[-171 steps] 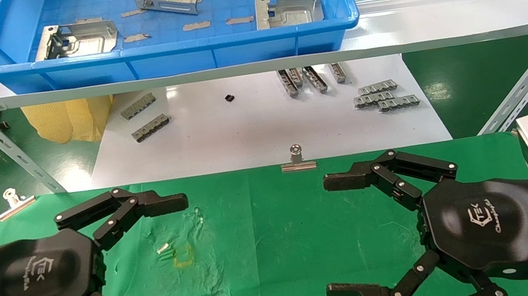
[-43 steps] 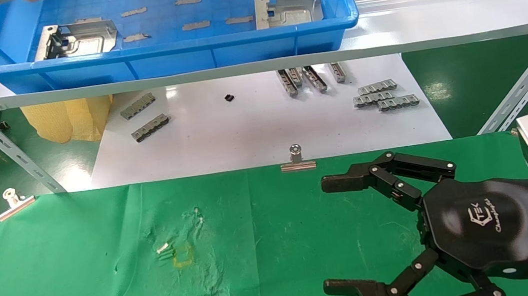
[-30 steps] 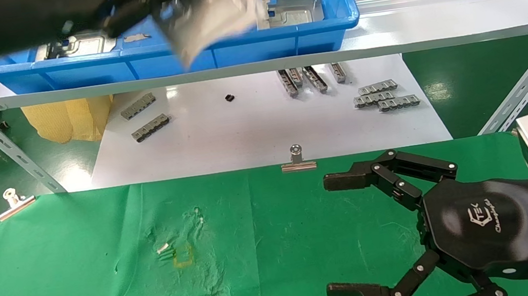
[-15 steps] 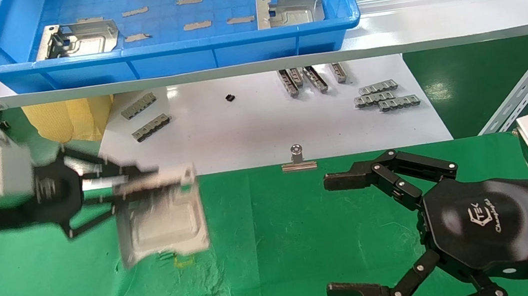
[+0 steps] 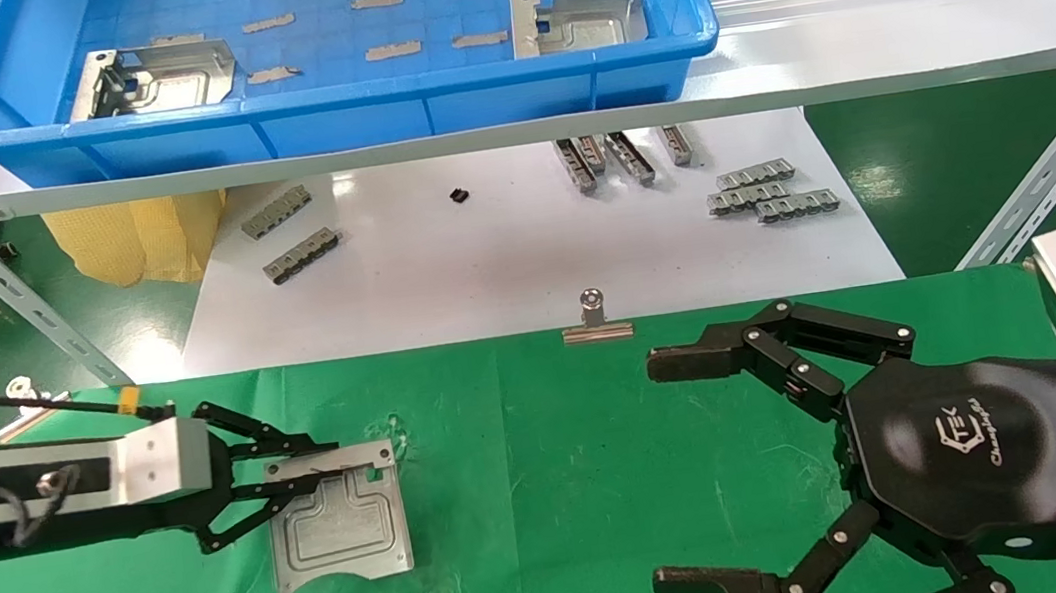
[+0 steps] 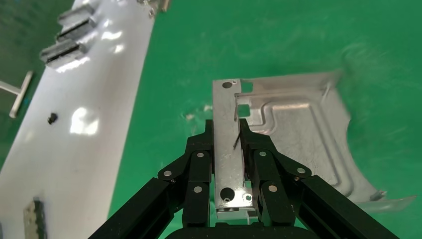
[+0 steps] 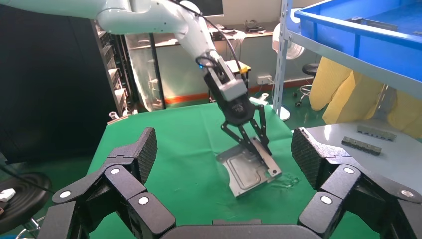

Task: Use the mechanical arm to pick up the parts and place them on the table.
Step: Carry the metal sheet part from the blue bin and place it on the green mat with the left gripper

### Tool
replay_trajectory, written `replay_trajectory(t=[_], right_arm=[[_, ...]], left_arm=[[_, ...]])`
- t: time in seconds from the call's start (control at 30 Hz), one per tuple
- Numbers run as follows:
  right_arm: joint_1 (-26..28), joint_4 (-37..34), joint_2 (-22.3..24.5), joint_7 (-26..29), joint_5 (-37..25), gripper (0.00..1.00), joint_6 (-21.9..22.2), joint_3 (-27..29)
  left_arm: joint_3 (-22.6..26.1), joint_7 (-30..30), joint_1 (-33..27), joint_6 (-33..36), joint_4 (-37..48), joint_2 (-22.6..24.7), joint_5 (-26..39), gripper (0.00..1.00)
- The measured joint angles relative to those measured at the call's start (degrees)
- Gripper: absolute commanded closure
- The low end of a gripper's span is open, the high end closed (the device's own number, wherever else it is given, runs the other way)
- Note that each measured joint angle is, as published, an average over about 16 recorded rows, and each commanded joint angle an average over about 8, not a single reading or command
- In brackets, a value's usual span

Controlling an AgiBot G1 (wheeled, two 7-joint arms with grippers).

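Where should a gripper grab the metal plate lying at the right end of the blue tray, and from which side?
Best guess: pinch the upright bent flange of the right-hand plate, coming down from above. The body lies flat on the blue tray floor, so the raised flange is the only edge that fingers can close across, as the left gripper does on its plate.
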Motion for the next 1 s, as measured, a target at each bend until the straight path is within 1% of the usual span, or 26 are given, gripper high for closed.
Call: replay_trajectory(t=[0.1,0.13,0.17,0.37,0.57,0.73,1.0], right_arm=[[0.00,0.00,0.00,0.00,0.00,0.00,0.00,-0.01],[0.00,0.00,0.00,0.00,0.01,0.00,0.00,-0.01],[0.00,0.00,0.00,-0.01,0.01,0.00,0.00,-0.01],[0.01,0.00,0.01,-0.01,0.02,0.00,0.01,-0.02],[0.01,0.00,0.01,-0.02,0.02,0.00,0.01,-0.03],[0.01,0.00,0.02,-0.02,0.03,0.00,0.02,-0.04],[0.01,-0.01,0.02,-0.03,0.04,0.00,0.03,-0.05]], left_arm=[[0.20,2.55,0.08,-1.01,2.01,1.18,0.43,0.13],[0.26,3.33,0.06,-1.31,2.57,1.53,0.56,0.03],[0.31,4.08,0.01,-1.57,3.11,1.88,0.66,0.00],[0.49,7.74,-0.60,-2.26,5.62,3.51,1.09,0.00],[-0.02,9.14,-1.37,-0.25,7.86,4.01,0.30,0.00],[-1.24,7.81,-1.32,2.56,9.63,3.69,-1.71,0.00],[-3.60,3.43,0.01,6.26,11.58,2.72,-5.69,0.00]])
